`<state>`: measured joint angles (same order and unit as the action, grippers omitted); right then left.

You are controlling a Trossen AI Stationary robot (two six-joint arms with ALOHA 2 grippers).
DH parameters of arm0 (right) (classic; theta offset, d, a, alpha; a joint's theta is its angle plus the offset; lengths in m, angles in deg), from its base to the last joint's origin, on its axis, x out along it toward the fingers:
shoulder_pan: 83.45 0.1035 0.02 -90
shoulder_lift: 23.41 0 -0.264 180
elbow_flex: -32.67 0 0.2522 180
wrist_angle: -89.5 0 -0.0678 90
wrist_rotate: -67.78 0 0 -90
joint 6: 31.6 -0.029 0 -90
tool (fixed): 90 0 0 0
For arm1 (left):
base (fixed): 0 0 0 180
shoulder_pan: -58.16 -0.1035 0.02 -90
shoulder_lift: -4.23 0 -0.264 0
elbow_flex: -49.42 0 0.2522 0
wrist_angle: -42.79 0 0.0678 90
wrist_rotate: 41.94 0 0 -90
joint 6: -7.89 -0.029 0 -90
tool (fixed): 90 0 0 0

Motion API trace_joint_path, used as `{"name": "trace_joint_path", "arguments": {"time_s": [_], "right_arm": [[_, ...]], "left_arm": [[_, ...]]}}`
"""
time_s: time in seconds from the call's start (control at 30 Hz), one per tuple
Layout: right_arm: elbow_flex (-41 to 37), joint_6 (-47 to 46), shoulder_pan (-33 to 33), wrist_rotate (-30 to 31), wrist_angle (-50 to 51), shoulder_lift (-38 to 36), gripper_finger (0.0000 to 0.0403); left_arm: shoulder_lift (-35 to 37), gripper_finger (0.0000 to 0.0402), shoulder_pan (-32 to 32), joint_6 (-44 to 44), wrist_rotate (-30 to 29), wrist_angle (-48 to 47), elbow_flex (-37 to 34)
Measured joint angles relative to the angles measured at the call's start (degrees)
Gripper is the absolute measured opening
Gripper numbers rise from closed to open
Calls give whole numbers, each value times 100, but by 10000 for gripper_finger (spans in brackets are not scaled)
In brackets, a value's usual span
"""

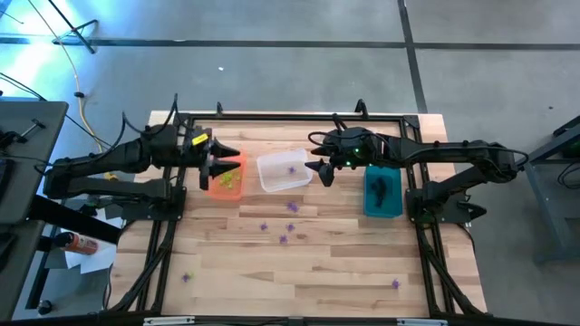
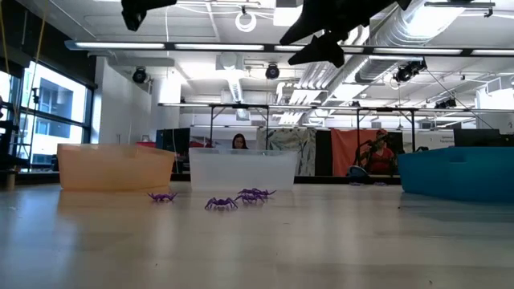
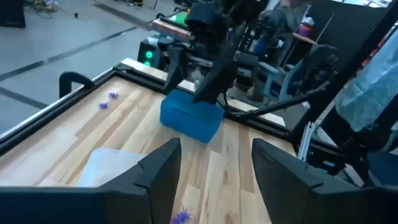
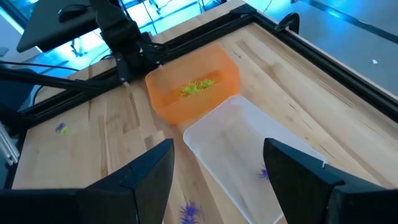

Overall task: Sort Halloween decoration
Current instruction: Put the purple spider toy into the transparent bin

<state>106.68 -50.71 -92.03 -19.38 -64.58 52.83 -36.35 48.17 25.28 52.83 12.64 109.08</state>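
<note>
The Halloween decoration is tiny spidery trinkets. Yellow-green ones (image 4: 198, 86) lie in the orange bin (image 1: 227, 177), one purple one (image 1: 292, 168) lies in the clear bin (image 1: 283, 171), and black ones (image 1: 381, 188) lie in the teal bin (image 1: 382, 205). Several purple ones (image 1: 283, 239) lie loose on the table, also seen in the low view (image 2: 221, 204). My left gripper (image 1: 222, 163) hangs open above the orange bin. My right gripper (image 1: 319, 170) hangs open in the air beside the clear bin's right end. Neither has anything between its fingers (image 3: 214, 168) (image 4: 217, 168).
The three bins stand in a row across the table's far half. Stray purple trinkets lie near the front left (image 1: 186, 276) and front right (image 1: 395, 283). A black frame rail (image 1: 299, 116) runs round the wooden top. People show in the room behind (image 2: 238, 142).
</note>
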Motion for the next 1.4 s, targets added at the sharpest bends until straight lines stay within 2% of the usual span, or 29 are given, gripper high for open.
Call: {"name": "trace_joint_path", "arguments": {"time_s": [0.37, 0.67, 0.77, 0.97, 1.1, 1.23, 1.4], "right_arm": [[0, -185, 14, -37, 3, -1, 243], [0, -570, 527, -803, -19, 82, 243], [0, -483, 903, -990, -43, 386, 243], [1, -67, 1380, -966, -75, 1334, 243], [185, 242, 1387, -650, -38, 2050, 243], [437, 963, 1384, -160, -39, 2703, 243], [554, 1545, 1384, 42, -15, 3129, 242]], "left_arm": [[37, 168, 191, -257, -273, -12, -43], [35, 168, 191, -304, -271, -43, -43], [35, 168, 191, -307, -273, -43, -43], [30, 168, 191, -306, -300, -45, -45], [30, 168, 189, -306, -310, -45, -45], [30, 168, 187, -252, -310, -47, -45], [30, 168, 189, -148, -310, -47, -45]]}}
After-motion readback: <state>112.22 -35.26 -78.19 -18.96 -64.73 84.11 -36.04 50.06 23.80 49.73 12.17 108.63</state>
